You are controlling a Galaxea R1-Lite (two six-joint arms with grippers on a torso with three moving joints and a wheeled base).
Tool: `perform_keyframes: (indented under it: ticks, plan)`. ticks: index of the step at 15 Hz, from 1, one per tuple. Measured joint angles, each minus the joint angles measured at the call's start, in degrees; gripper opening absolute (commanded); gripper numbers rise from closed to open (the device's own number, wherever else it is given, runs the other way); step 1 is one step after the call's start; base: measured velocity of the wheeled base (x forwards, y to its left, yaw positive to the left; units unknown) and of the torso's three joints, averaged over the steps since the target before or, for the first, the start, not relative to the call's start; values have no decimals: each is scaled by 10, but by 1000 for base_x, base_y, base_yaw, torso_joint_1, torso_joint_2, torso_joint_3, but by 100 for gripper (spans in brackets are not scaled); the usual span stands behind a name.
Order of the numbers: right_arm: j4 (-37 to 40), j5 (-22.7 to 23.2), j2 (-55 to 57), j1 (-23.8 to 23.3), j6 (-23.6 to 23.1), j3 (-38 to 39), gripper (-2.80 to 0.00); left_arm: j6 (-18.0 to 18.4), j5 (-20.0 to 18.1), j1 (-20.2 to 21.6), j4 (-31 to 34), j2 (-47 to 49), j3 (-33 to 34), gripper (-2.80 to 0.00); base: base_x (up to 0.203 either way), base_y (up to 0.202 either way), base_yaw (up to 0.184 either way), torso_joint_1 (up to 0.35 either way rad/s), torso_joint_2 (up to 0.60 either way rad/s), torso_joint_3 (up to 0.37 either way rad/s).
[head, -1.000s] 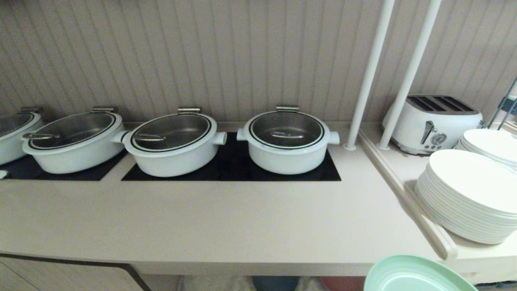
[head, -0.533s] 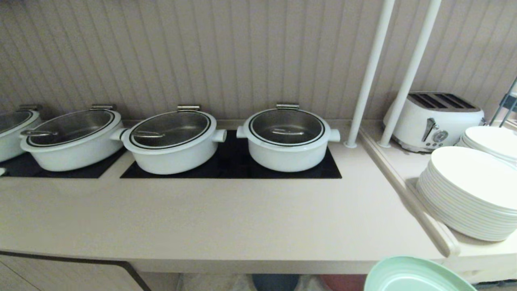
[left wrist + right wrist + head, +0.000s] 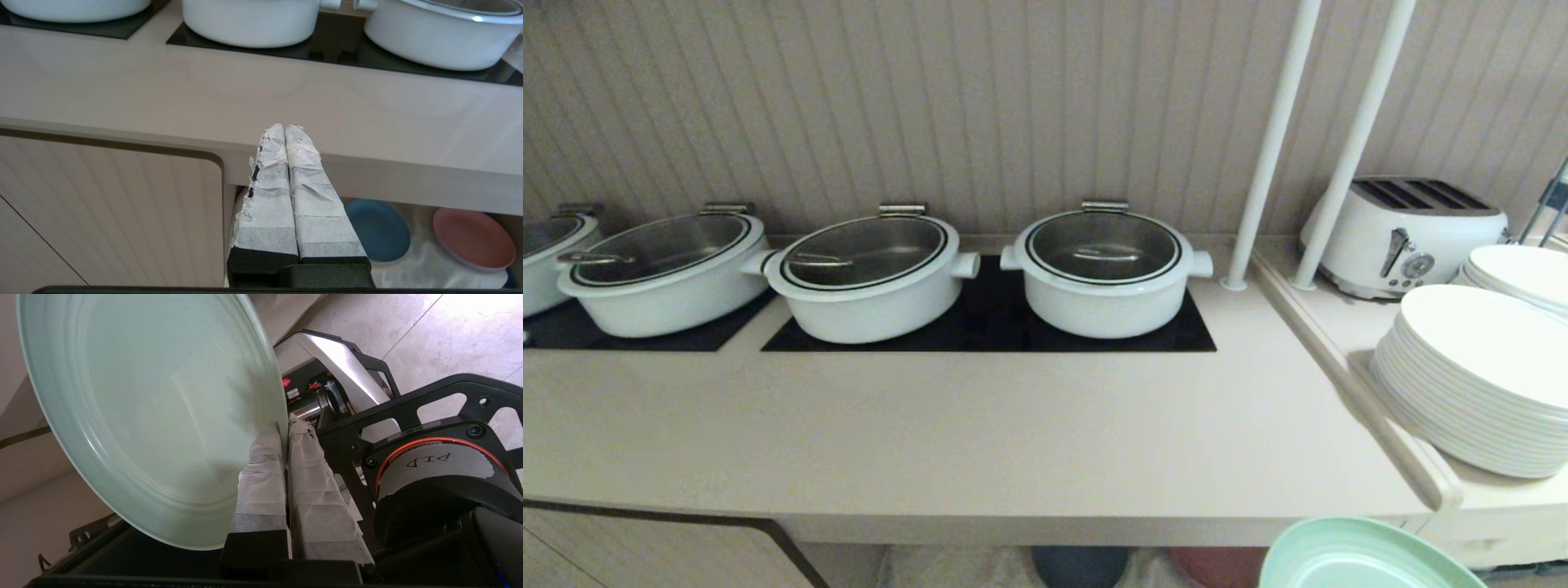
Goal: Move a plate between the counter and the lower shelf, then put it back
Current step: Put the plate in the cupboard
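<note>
A round mint-green plate [image 3: 151, 416] is held by its rim in the right gripper [image 3: 285, 426], whose two tape-wrapped fingers [image 3: 261, 477] are pinched closed on the plate's edge. The plate sits low and to the right, in front of and below the front edge of the counter [image 3: 980, 441], over a pale tiled floor [image 3: 429, 343]. The counter is a long beige slab with black glass hob panels [image 3: 988, 327] carrying white pots [image 3: 1104, 273] with glass lids. Behind runs a ribbed beige wall [image 3: 931, 106]. To the right, a toaster [image 3: 1409, 237] and stacks of white plates [image 3: 1478, 380] sit on a narrower ledge. The left gripper [image 3: 284, 130] hangs before the counter edge, fingers pressed together, holding nothing. Beneath is the lower shelf [image 3: 429, 265], cloth-lined, with a blue plate [image 3: 378, 230] and a pink plate [image 3: 474, 239] lying apart.
</note>
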Motion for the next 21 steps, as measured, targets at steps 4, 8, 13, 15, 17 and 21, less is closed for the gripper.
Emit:
perform_keyframes:
  ticks: [4, 8, 13, 15, 17, 21]
  plan:
    - [0, 0, 0, -1, 0, 0, -280, 0, 0, 0, 0, 0, 0, -280, 0, 0, 0, -151, 319, 152]
    - [0, 0, 0, -1, 0, -1, -280, 0, 0, 0, 0, 0, 0, -280, 0, 0, 0, -147, 305, 153]
    - [0, 0, 0, -1, 0, -1, -280, 0, 0, 0, 0, 0, 0, -280, 0, 0, 0, -153, 318, 160]
    - [0, 0, 0, -1, 0, -1, -280, 0, 0, 0, 0, 0, 0, -280, 0, 0, 0, -169, 340, 167]
    - [0, 0, 0, -1, 0, 0, -280, 0, 0, 0, 0, 0, 0, -280, 0, 0, 0, -166, 344, 173]
    - [0, -1, 1, -1, 0, 0, -280, 0, 0, 0, 0, 0, 0, -280, 0, 0, 0, -180, 366, 180]
